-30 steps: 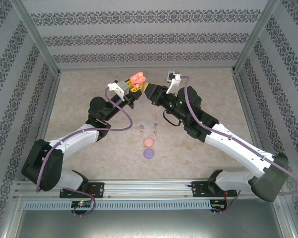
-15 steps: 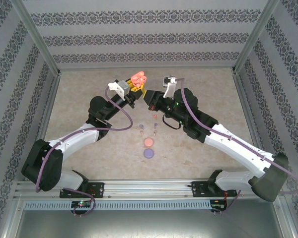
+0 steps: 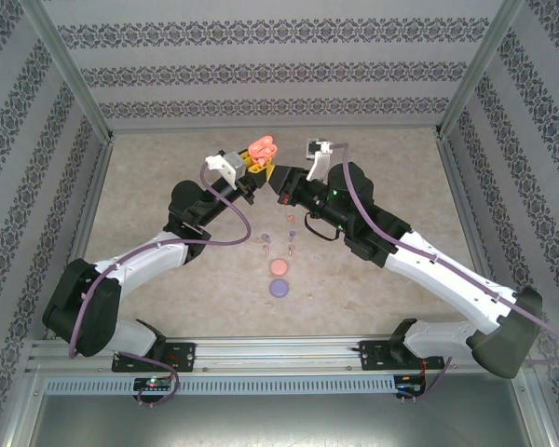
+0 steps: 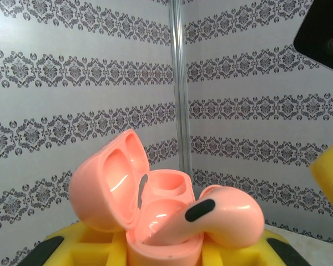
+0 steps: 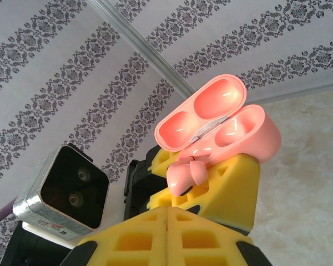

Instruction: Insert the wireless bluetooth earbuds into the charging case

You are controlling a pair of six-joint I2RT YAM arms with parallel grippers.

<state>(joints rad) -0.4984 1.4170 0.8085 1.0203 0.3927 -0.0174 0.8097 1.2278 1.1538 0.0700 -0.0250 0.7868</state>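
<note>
With the left fingers (image 3: 252,168) pinching the open salmon case (image 5: 250,136) above the desk (image 3: 149,186) and one salmon earbud (image 4: 227,213) lying half in its socket, the right fingers (image 5: 155,230), pressed together, likely must push it home

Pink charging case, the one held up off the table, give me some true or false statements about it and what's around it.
1. The pink case has its lid open. True.
2. The left gripper holds the case. True.
3. The pink earbud sits fully in its well. False: its head sticks out over the rim.
4. The right gripper is wide open. False: it is shut.
5. A purple disc lies on the table. True.
</note>
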